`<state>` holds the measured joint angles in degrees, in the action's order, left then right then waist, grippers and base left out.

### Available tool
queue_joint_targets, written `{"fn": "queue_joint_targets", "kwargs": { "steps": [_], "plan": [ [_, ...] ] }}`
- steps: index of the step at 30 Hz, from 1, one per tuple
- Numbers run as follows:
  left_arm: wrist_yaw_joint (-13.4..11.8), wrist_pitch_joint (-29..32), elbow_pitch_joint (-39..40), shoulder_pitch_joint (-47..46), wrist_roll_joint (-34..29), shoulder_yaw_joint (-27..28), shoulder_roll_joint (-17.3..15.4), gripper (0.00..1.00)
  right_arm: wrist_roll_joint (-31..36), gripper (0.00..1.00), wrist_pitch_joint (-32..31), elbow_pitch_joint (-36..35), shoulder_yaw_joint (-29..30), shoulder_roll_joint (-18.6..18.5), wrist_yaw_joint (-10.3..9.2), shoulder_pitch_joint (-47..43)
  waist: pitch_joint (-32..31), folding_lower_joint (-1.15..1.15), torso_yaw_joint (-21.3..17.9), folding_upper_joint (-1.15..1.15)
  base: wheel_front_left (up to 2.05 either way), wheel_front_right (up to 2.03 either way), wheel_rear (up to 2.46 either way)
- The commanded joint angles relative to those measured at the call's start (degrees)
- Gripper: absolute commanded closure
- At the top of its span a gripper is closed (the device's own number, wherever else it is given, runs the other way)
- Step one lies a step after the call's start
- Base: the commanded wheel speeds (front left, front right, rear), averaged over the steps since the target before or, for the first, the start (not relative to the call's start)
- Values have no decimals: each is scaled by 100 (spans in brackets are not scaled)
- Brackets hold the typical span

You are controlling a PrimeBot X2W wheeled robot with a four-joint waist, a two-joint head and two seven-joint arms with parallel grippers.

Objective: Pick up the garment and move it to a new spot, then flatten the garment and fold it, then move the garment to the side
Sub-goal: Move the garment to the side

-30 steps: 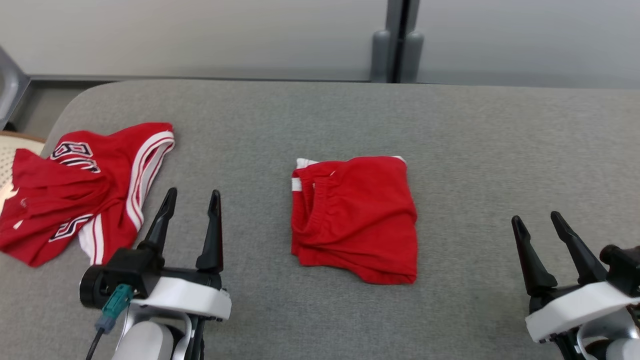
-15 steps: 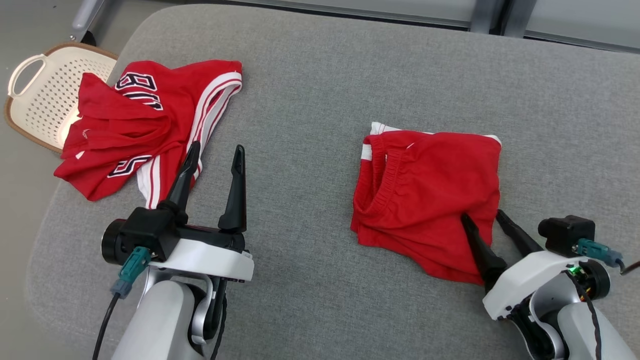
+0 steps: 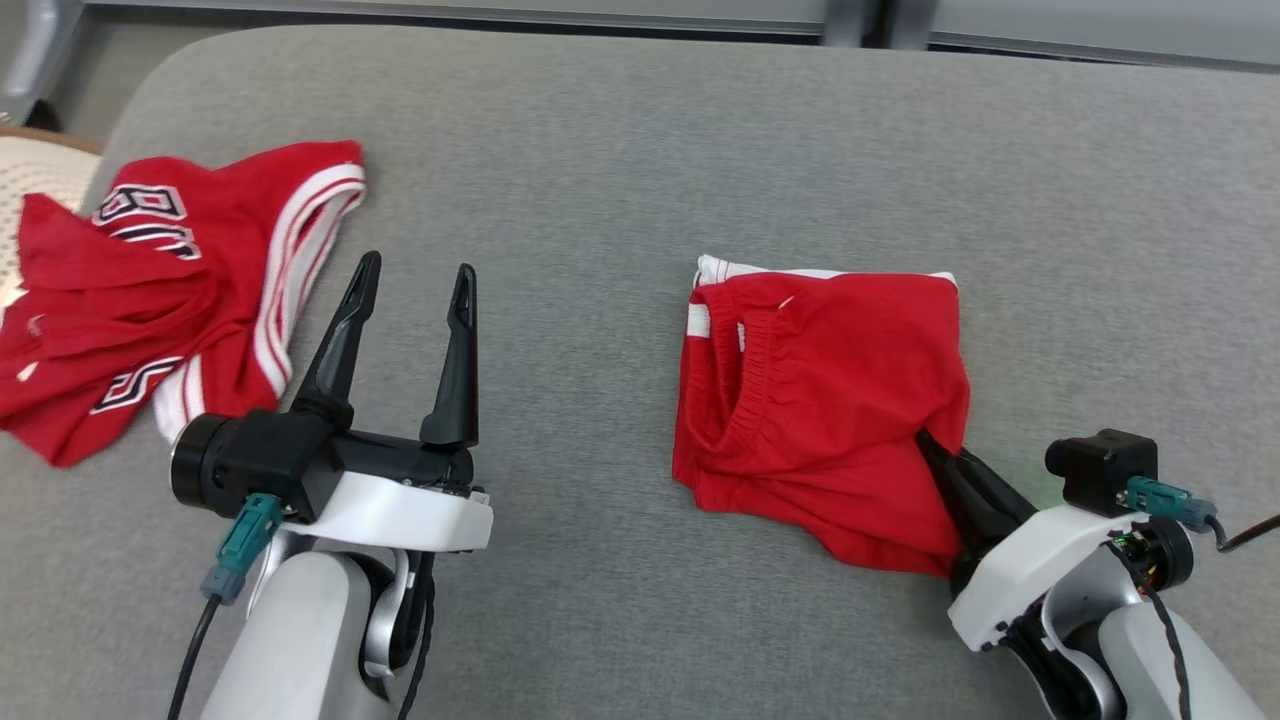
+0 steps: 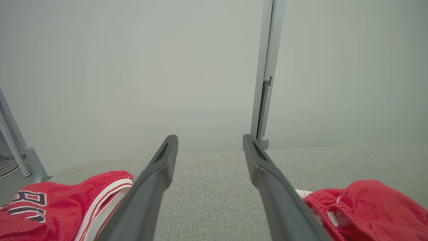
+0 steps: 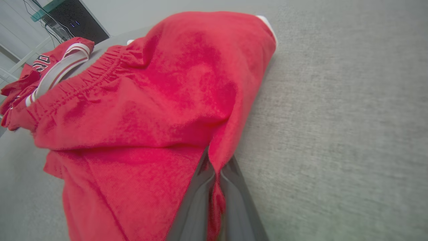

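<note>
**Desk** [image 3: 640,120] – a grey fabric-covered surface with a rounded far-left corner, carrying both pieces of clothing.

**Red jersey** [image 3: 150,290] – crumpled, with white stripes and dark lettering, lying at the desk's left edge near the far-left corner. Part of it draped over that edge. In the left wrist view it [image 4: 67,197] showed at the lower left.

**Red shorts** [image 3: 820,390] – folded into a rough square, elastic waistband toward the left. They lay right of the desk's middle, well apart from the jersey and well clear of the far edge. The right wrist view showed the cloth [image 5: 150,100] bunched and raised over the fingers.

**Left gripper** [image 3: 418,265] – fingers [image 4: 157,177] spread wide and holding nothing, above bare desk between the two pieces of clothing, just beside the jersey's striped hem.

**Right gripper** [image 3: 930,442] – fingers [image 5: 200,187] pressed together on a fold of the shorts at their near-right corner, with red cloth pinched between them.

**Pale basket** [image 3: 40,165] – a perforated sliver beyond the desk's left edge, behind the jersey.
</note>
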<state>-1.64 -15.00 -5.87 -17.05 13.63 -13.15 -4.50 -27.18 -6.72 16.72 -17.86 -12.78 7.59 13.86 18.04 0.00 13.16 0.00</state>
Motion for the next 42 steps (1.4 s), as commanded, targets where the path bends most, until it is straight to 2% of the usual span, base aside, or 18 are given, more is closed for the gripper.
{"fn": "queue_joint_targets", "kwargs": {
  "steps": [1, 8, 9, 15, 20, 27, 29, 34, 35, 36, 37, 38, 39, 42],
  "plan": [
    [10, -23, 37, -64, -42, 5, -38, 0, -3, 100, 37, 37, 30, -121, -18, -131, 23, 0, -404, 0, 0, 0, 0],
    [54, 112, 283, -74, -156, -94, -221, 0, -60, 100, 234, 41, 3, -395, -17, -110, 158, 0, -1485, 0, 0, 0, 0],
    [51, 204, 397, -107, -176, -117, -272, 0, 4, 100, 279, 74, -25, -534, -18, 16, 270, 0, -1765, 0, 0, 0, 0],
    [123, 473, 729, -396, -288, -231, -385, 0, 63, 100, 510, 366, -73, -1003, -15, 613, 723, 0, -2301, 0, 0, 0, 0],
    [187, 632, 1041, -747, -428, -372, -444, 0, 6, 100, 690, 728, 150, -1659, -16, 1306, 1144, 0, -2434, 0, 0, 0, 0],
    [269, 765, 1395, -1190, -563, -518, -494, 0, 48, 100, 887, 1435, 594, -2595, -15, 2099, 1779, 0, -2276, 0, 0, 0, 0],
    [301, 772, 1470, -1284, -587, -552, -500, 0, -19, 100, 966, 1672, 711, -2764, -15, 2287, 1922, 0, -2220, 0, 0, 0, 0],
    [327, 794, 1539, -1448, -622, -593, -534, 0, -118, 100, 1130, 2237, 939, -2835, -15, 2722, 2138, 0, -2136, 0, 0, 0, 0],
    [323, 798, 1536, -1457, -627, -597, -538, 0, -113, 92, 1148, 2363, 962, -2816, -16, 2787, 2158, 0, -2132, 0, 0, 0, 0],
    [323, 798, 1536, -1457, -627, -597, -538, 0, -113, 92, 1148, 2363, 962, -2816, -16, 2787, 2158, 0, -2132, 0, 0, 0, 0],
    [321, 806, 1531, -1463, -630, -604, -543, 0, -163, 60, 1159, 2488, 986, -2760, -15, 2847, 2178, 0, -2130, 0, 0, 0, 0],
    [315, 806, 1523, -1472, -633, -611, -547, 0, -195, 16, 1182, 2597, 1008, -2704, -15, 2897, 2187, 0, -2131, 0, 0, 0, 0],
    [306, 802, 1510, -1474, -630, -608, -552, 0, -203, 0, 1225, 2712, 1037, -2669, -15, 2940, 2187, 0, -2137, 0, 0, 0, 0],
    [278, 772, 1438, -1402, -595, -589, -575, 0, -291, 0, 1443, 3007, 1108, -2504, -15, 2949, 2108, 0, -2184, 0, 0, 0, 0]
  ]
}}
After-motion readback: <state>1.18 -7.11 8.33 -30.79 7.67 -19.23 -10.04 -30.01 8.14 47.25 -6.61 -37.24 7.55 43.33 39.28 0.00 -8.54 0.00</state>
